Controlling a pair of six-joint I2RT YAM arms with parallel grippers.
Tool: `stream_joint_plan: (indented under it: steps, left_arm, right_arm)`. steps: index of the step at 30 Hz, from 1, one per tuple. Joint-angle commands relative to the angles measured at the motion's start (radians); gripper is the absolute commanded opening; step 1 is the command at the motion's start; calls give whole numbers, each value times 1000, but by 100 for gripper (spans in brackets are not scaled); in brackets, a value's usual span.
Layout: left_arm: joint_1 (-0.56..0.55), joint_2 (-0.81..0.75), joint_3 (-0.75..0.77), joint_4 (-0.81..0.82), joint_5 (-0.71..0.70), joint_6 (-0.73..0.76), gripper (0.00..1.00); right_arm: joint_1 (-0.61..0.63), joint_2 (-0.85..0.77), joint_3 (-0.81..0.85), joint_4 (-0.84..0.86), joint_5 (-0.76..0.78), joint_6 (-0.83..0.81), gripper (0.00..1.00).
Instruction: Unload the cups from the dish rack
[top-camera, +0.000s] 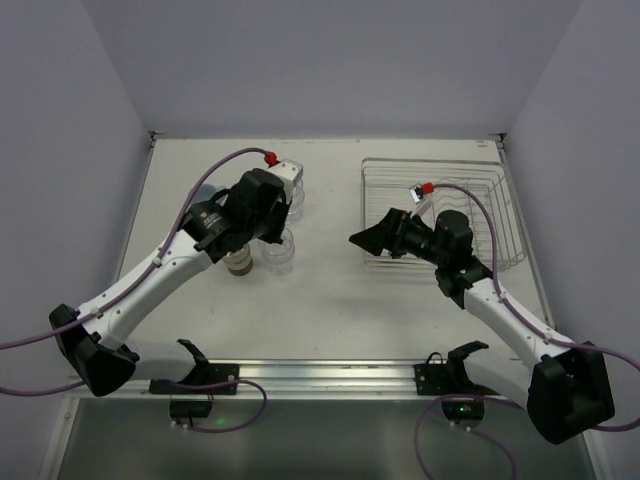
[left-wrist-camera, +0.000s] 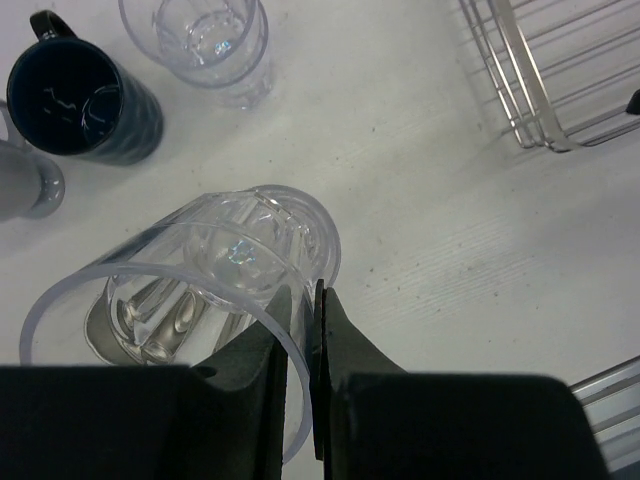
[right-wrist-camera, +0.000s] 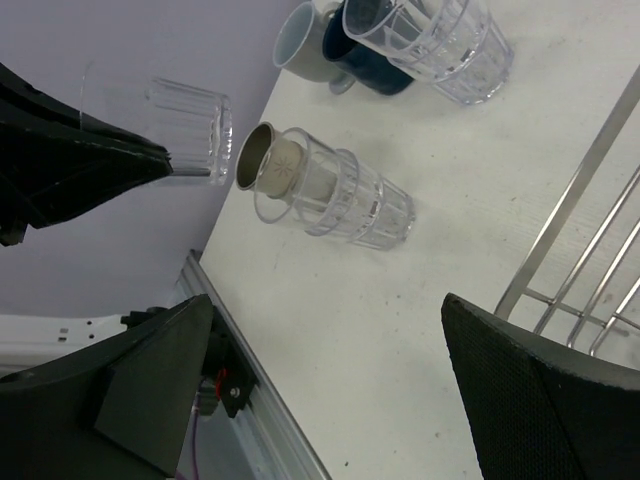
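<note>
The job looks close to done. The dish rack (top-camera: 432, 161) shows no cup inside, though the right arm hides its near corner. On the bench (top-camera: 330, 305) left of the rack stand a navy mug (left-wrist-camera: 85, 100), a grey mug (left-wrist-camera: 25, 185), a brown cup (top-camera: 240, 263) and two free stacks of tumblers (right-wrist-camera: 350, 200). The left claw (left-wrist-camera: 315, 335) pinches the rim of another tumbler (left-wrist-camera: 200, 270), which seems lifted and is yet to be set down there. The right claw (right-wrist-camera: 325, 330) hangs spread and empty at the rack's left edge.

Clear ribbed glass tumbler (left-wrist-camera: 200, 262), glossy navy mug (left-wrist-camera: 85, 100), shiny metal wire rack (left-wrist-camera: 555, 75), matt white table (left-wrist-camera: 450, 250)
</note>
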Motion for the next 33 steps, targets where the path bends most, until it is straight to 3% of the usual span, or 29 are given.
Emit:
stream_joint_plan:
  steps: [1,33]
  left_arm:
    - [3,-9,39,-70,-22,44,0]
    - [-6,156,-19,-47,60,92,0]
  right_arm:
    - [1,-13,27,-35,57,-65,99]
    - [-1,-18,24,-54,95,-88,99]
